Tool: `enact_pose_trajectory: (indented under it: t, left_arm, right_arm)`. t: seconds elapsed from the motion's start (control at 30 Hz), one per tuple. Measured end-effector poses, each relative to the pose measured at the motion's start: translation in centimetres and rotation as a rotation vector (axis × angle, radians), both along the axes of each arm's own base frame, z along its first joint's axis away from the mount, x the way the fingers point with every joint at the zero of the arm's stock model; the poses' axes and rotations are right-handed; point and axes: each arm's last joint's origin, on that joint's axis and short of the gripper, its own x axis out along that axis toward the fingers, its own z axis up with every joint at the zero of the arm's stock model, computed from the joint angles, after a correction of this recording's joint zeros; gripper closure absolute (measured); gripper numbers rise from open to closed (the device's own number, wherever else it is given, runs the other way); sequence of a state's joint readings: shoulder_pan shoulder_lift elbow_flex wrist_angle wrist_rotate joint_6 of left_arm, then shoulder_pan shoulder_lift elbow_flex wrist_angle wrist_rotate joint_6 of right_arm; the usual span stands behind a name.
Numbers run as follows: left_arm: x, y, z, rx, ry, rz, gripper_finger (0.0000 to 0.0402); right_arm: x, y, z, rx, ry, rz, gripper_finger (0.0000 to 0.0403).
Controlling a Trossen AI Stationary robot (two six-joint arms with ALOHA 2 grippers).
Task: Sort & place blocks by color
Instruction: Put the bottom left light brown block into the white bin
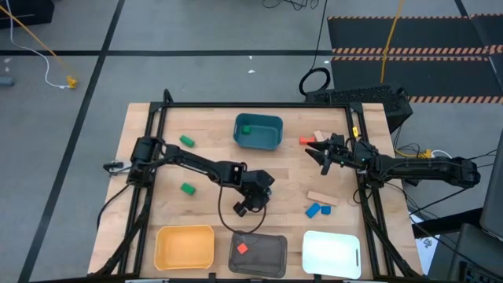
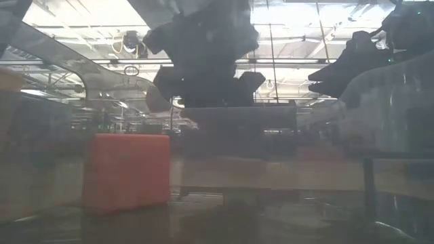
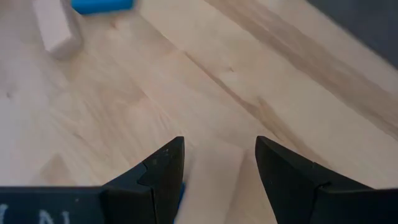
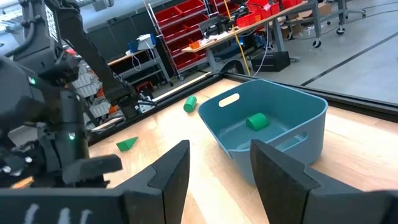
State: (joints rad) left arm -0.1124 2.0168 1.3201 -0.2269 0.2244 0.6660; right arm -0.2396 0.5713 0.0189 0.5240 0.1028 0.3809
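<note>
High view: two dark arms reach over a wooden table (image 1: 204, 216) holding four trays and scattered blocks.

Largest first: the left arm stretches from the left edge toward the table's middle, its left gripper (image 1: 250, 206) pointing down at the wood just beyond the grey tray (image 1: 271, 255), fingers parted and empty. The right arm comes in from the right edge, its right gripper (image 1: 321, 151) near the teal tray (image 1: 271, 135), fingers also apart, nothing between them. The teal tray holds a green block (image 1: 245, 130); the grey tray holds a red block (image 1: 242, 248); the yellow tray (image 1: 182, 245) and white tray (image 1: 330, 251) hold none. Loose on the wood lie two green blocks (image 1: 186, 141) at left, a red block (image 1: 306, 140) by the right gripper, and a tan bar (image 1: 321, 197) with blue blocks (image 1: 317, 209) beside it. Only the low view shows the red block close up, big and orange-red (image 2: 126, 173).
</note>
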Motion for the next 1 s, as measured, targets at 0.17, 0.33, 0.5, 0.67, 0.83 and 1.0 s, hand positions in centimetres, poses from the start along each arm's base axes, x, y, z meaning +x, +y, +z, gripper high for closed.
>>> enact_pose_trajectory:
  t: [0.17, 0.33, 0.5, 0.67, 0.83, 1.0]
  left_arm:
    - [0.8, 0.4, -2.0, -0.003, 0.033, 0.001, 0.0202]
    - [0.8, 0.5, -2.4, -0.003, 0.041, 0.003, 0.0202]
    - [0.8, 0.9, -2.6, -0.004, 0.055, 0.009, 0.0202]
    - [0.8, 1.2, -3.0, -0.021, 0.076, 0.026, 0.0205]
    - [0.8, 1.2, -2.8, -0.025, 0.078, 0.037, 0.0265]
    - [0.8, 1.3, -2.8, -0.040, 0.090, 0.082, 0.0271]
  right_arm:
    - [0.0, 0.0, 0.0, 0.000, -0.001, 0.000, 0.0243]
    - [0.0, 0.0, 0.0, 0.000, 0.001, 0.000, 0.0243]
    - [0.0, 0.0, 0.0, 0.000, 0.001, 0.000, 0.0243]
    - [0.0, 0.0, 0.0, 0.000, 0.001, 0.000, 0.0243]
    - [0.0, 0.0, 0.0, 0.000, 0.001, 0.000, 0.0243]
    - [0.0, 0.0, 0.0, 0.000, 0.001, 0.000, 0.0243]
